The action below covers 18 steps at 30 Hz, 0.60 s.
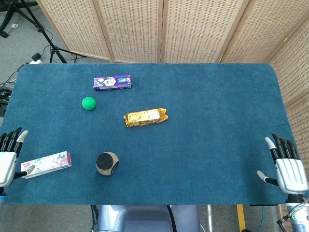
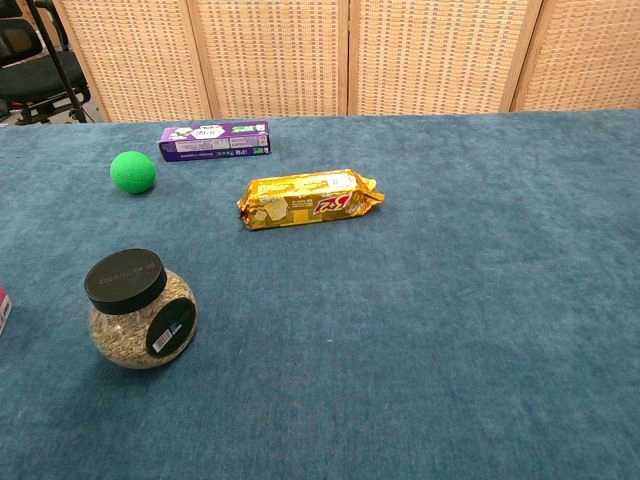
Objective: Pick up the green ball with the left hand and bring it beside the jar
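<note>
Small green ball, round with a finely dimpled matte surface and so without a long axis or a facing direction, resting on the blue carpet-like cloth of the worktop in its far left part, just in front of the flat purple cardboard box, whose long axis runs left to right. Squat rounded clear jar with a black disc lid, filled with pale grains and bearing a dark label, standing upright near the front left, well apart from the ball. Between them and to the right, a gold foil biscuit packet, crinkled and glossy, lying lengthwise left to right. A flowered flat carton lies at the front left edge. Left hand and right hand, white-backed with dark fingers, hover above opposite front corners, fingers spread, holding nothing.
</note>
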Motion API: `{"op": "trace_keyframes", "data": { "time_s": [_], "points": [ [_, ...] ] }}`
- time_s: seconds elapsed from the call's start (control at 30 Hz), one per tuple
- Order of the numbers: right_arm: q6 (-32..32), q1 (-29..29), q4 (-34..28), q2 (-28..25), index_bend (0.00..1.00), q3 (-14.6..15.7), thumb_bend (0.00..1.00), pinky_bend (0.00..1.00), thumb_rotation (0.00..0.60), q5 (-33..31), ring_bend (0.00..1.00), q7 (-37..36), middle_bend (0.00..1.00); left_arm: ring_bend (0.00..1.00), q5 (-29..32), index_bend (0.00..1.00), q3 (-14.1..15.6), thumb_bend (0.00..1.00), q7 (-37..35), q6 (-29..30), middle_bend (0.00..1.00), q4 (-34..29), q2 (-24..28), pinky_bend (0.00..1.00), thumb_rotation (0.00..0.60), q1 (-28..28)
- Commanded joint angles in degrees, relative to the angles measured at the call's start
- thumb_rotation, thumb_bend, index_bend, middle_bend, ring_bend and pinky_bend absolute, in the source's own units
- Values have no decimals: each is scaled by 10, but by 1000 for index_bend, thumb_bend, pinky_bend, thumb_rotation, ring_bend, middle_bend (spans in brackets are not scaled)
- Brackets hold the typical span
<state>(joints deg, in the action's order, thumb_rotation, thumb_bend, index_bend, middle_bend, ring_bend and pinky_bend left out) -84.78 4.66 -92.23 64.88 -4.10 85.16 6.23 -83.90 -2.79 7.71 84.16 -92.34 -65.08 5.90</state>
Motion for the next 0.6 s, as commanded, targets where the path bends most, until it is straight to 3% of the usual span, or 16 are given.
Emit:
{"op": "trace_keyframes", "data": {
  "time_s": [0.03,0.27,0.37,0.6],
  "points": [
    [-1,-1,1,0,0,1,0,0,600,1,0,-1,0,0,0,0,0,0,-1,0,0,0,0,0,600,0],
    [-5,-2,0,-1,0,3,0,0,600,6,0,-7,0,0,-8,0,3,0,-9,1,0,1,2,0,600,0],
    [-3,-2,0,-1,0,3,0,0,600,7,0,-11,0,0,-1,0,-10,0,-14,-21,0,-6,5,0,600,19],
    [7,2,1,-1,0,-3,0,0,600,-7,0,-15,0,0,40,0,-56,0,-45,-155,0,-9,28,0,600,113]
  ]
}}
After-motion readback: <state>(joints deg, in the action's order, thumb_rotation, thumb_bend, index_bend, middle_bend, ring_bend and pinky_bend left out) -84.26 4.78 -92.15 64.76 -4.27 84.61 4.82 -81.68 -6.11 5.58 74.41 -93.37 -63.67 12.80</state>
